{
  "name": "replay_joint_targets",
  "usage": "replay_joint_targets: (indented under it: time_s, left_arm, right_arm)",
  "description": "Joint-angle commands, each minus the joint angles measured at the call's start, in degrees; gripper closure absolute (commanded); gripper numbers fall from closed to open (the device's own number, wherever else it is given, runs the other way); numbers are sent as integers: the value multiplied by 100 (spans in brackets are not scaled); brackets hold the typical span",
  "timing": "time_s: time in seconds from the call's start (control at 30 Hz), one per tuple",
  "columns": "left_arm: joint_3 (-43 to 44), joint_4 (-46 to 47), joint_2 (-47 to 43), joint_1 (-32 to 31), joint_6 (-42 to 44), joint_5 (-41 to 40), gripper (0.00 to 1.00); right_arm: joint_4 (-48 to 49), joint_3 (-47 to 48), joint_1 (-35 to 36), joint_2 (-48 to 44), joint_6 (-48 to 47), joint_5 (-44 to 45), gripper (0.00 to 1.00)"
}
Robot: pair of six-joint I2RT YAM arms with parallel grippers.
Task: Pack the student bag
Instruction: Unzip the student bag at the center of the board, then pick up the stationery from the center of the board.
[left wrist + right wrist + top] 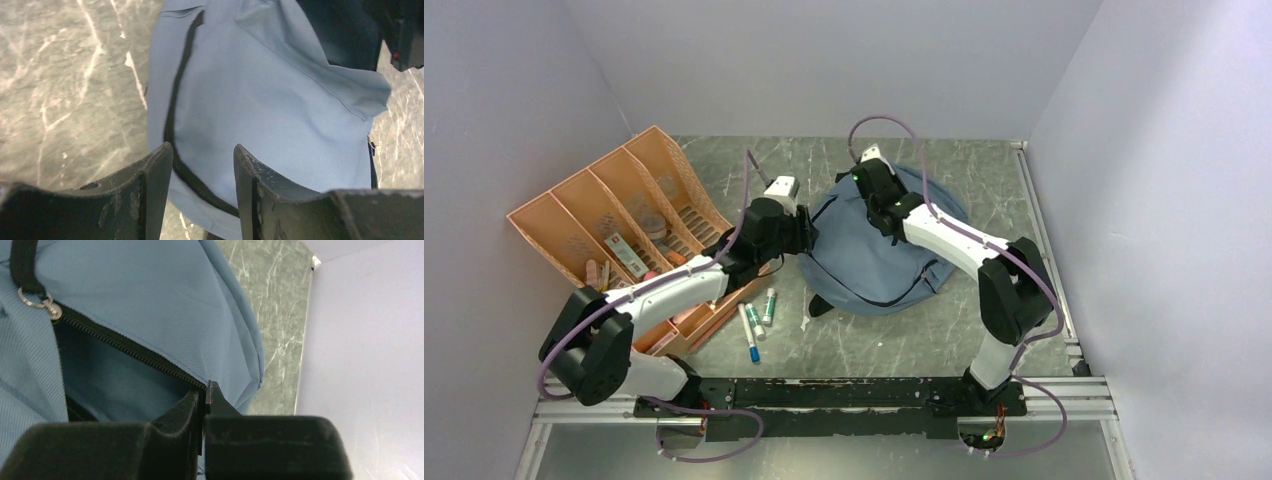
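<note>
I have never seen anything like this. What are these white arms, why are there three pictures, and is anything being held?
These are two robot arms bolted to the near edge of a table, each ending in two black fingers that pinch. The wide picture comes from a camera above and behind them. The other two come from small cameras on the wrists, so you see the fingers up close. On the table lie a grey-blue bag, an orange tray with a few things in it, and some pens. The right gripper is pinched shut on the edge of the bag's open zipper. The left gripper is open over the bag's black-trimmed edge, gripping nothing.
</note>
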Motion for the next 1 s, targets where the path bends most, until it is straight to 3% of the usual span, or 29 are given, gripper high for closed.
replay_joint_targets:
  time_s: [0.0, 0.43, 0.6, 0.97]
  left_arm:
    - [314, -1409, -199, 96, -370, -219, 47]
    - [154, -3782, -845, 95, -1598, -1055, 46]
    - [-336, -3837, -1092, 61, -2003, -1067, 46]
    - [-419, -3410, -358, -76, -1843, -1024, 44]
  right_arm:
    - [-430, 299, -388, -77, 719, -55, 100]
    - [-685, 179, -673, -376, 1345, -574, 100]
    - [-684, 3, -679, -422, 1535, -720, 100]
    - [-769, -160, -694, -624, 1758, -987, 100]
